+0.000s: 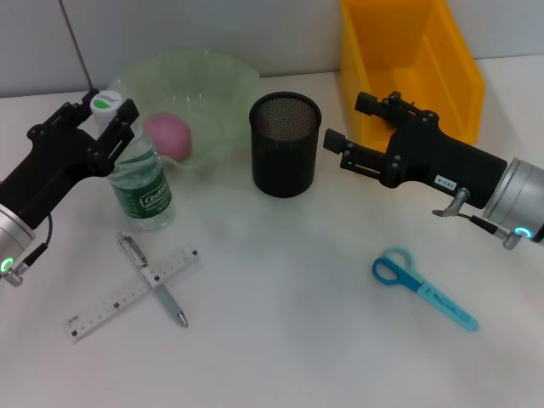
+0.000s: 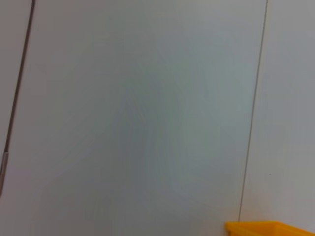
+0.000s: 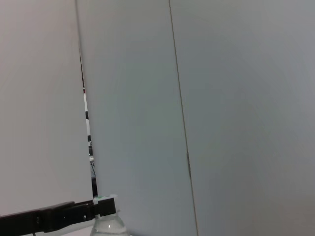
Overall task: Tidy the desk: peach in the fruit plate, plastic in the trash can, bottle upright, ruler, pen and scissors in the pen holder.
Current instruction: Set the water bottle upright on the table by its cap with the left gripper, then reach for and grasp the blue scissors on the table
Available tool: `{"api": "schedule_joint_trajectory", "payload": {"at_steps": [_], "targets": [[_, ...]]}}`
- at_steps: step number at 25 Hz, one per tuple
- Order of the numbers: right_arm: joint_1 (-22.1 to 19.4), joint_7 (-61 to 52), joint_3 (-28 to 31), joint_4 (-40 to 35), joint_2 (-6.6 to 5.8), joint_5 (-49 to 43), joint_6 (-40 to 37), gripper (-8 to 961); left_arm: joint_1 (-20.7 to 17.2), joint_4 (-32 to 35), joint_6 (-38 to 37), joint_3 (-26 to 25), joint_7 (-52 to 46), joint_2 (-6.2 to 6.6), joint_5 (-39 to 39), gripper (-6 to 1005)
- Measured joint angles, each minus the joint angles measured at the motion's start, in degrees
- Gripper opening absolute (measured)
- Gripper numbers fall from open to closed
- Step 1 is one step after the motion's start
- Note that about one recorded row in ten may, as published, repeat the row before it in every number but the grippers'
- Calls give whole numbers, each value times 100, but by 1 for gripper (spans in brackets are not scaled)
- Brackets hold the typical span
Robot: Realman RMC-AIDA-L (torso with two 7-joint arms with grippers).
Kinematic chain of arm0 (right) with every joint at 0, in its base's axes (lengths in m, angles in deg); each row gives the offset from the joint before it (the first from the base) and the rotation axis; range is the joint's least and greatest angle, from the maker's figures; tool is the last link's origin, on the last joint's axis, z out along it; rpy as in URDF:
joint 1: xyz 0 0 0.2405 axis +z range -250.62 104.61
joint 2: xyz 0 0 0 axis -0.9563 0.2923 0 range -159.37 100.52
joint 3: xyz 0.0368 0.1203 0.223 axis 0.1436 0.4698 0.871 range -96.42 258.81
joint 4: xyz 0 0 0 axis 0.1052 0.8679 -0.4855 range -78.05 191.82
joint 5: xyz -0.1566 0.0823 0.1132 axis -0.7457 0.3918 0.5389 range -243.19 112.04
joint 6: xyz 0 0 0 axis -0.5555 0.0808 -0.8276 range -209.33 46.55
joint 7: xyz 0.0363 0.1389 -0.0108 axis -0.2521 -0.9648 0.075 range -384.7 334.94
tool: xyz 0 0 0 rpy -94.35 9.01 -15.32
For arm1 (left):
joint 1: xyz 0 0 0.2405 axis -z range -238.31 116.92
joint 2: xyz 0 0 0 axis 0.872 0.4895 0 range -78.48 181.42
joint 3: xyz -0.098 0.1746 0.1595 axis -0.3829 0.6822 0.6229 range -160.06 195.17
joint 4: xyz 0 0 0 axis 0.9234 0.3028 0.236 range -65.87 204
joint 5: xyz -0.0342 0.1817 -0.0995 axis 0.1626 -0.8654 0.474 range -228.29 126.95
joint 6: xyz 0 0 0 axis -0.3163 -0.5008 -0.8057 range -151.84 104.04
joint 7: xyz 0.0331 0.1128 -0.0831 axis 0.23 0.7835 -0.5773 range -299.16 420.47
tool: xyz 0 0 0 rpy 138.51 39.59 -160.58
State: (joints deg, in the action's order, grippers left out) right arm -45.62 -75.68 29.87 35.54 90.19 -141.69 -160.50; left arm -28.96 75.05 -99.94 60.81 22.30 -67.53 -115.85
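On the surface's left side, the left end effector (image 1: 109,127) clamps the neck of the water bottle (image 1: 140,185) to keep it upright beside the fruit plate (image 1: 223,85), while the right end effector (image 1: 350,129) hovers open by the pen holder (image 1: 285,144).

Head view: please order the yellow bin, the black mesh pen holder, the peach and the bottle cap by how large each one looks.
1. yellow bin
2. black mesh pen holder
3. peach
4. bottle cap, partly hidden by the left claw
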Motion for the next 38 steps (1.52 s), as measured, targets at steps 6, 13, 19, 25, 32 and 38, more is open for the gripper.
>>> {"api": "schedule_joint_trajectory", "payload": {"at_steps": [6, 13, 19, 25, 32, 38], "targets": [[3, 0, 8, 0, 0, 0, 0, 766, -13, 0, -63, 2, -6, 1, 0, 610], [-19, 82, 61, -1, 0, 124, -9, 762, -543, 811, -821, 172, -1026, 77, -326, 677], [-46, 198, 68, 4, -5, 335, -55, 759, -1130, 1818, -1463, 706, -1985, 178, -604, 683], [-96, 111, 75, 0, -30, 457, -258, 756, -1487, 2874, -2554, 1040, -3393, 414, -1540, 707], [-270, -482, 11, -381, -68, 292, -349, 753, -1434, 4004, -2601, 1042, -4312, 103, -3207, 735], [-452, -2102, 44, -1465, -149, -1074, -517, 749, -1443, 4385, -1935, 1509, -4282, 51, -3645, 758]]}}
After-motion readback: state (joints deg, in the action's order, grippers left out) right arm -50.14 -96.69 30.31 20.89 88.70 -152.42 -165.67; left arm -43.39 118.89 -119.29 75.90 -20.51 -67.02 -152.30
